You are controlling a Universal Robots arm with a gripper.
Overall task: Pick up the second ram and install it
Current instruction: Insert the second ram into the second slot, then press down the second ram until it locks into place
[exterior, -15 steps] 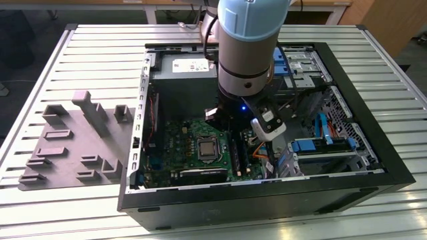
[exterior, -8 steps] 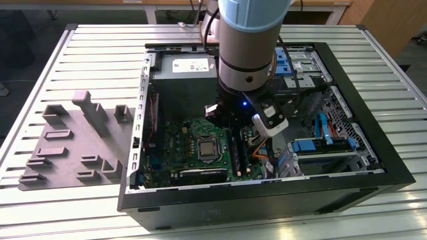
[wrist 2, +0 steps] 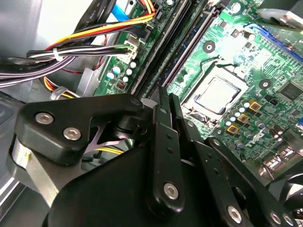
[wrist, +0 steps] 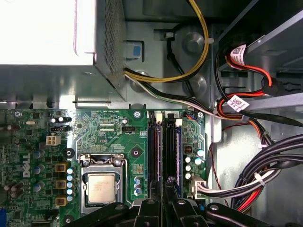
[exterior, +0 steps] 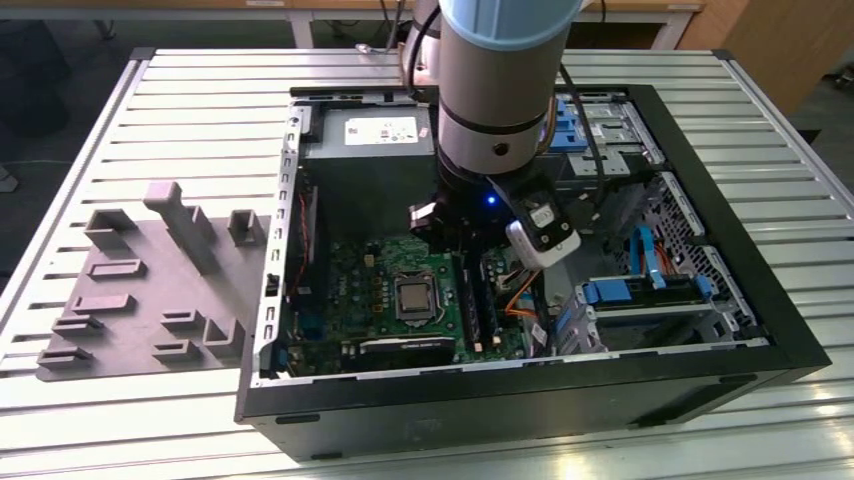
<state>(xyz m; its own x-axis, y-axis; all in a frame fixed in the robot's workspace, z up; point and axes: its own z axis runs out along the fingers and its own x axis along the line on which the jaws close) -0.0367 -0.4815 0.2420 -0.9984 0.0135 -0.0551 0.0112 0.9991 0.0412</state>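
Note:
My gripper (wrist: 166, 182) is low inside the open computer case (exterior: 747, 300), over the green motherboard (exterior: 387, 270). Its black fingers (wrist 2: 163, 109) are pressed together, and I see nothing between them. Their tips rest in line with the long black slots (wrist: 165, 151) beside the processor (wrist: 101, 187). Two thin blue ram edges (wrist: 178, 149) (wrist: 154, 151) stand in those slots, one on each side of the fingertips. Which of them is the second ram I cannot tell. In the exterior view the wrist (exterior: 487, 150) hides the fingers.
The grey power-supply box (wrist: 47, 33) sits close to the slots' far ends. Bundles of cables (wrist: 265, 161) run beside the slots towards the drive bays (exterior: 627, 290). A grey parts holder (exterior: 147, 290) lies on the slatted table at the exterior view's left.

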